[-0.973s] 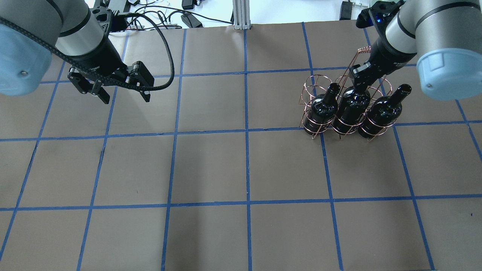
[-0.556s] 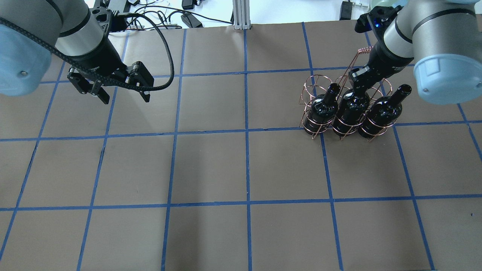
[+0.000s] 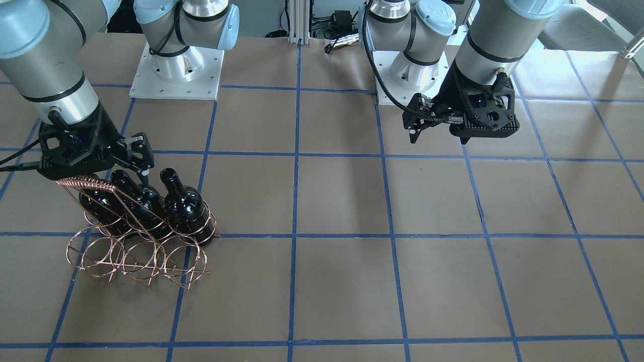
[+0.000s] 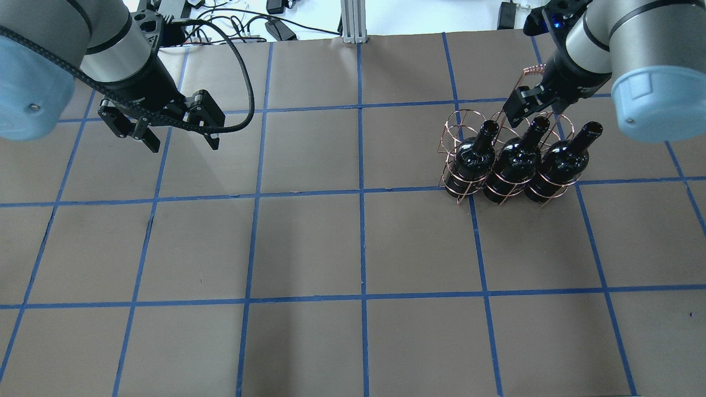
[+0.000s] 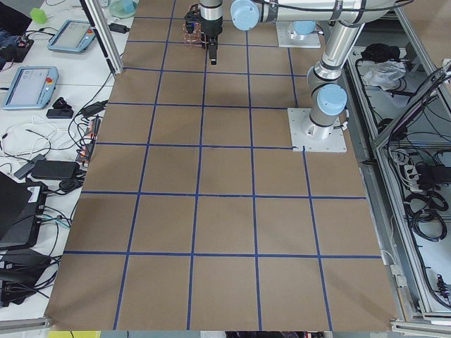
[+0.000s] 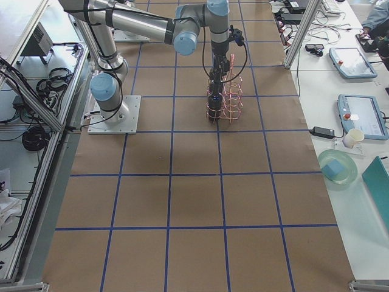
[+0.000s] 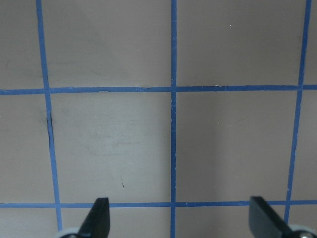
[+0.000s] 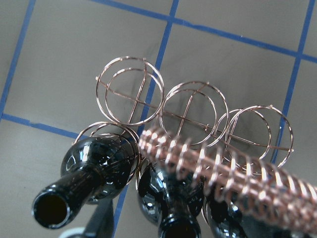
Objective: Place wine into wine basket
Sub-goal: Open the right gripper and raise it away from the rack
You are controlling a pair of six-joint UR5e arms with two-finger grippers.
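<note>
The copper wire wine basket (image 4: pixel 460 124) stands at the table's right, its coil-wrapped handle (image 8: pixel 233 183) blurred close to the right wrist camera. Three black wine bottles stand upright in its row nearer the robot: the middle bottle (image 4: pixel 515 160) (image 3: pixel 143 201), and one on each side (image 4: pixel 474 157) (image 4: pixel 557 160). The far row of rings (image 8: pixel 130 89) is empty. My right gripper (image 4: pixel 534 113) (image 3: pixel 133 161) is open, just above the middle bottle's mouth (image 8: pixel 176 230), holding nothing. My left gripper (image 4: pixel 179 140) (image 3: pixel 415 131) is open and empty above the table at the far left.
The brown table top (image 4: pixel 358 248) has a blue tape grid. Cables and power bricks (image 4: pixel 276 27) lie beyond its far edge. Tablets, a cup and a bowl (image 6: pixel 334 165) sit on a side bench by the table's end on the robot's right.
My right gripper has let go of the middle bottle's neck and risen away from it. The neck now shows free. The left arm has not moved.
</note>
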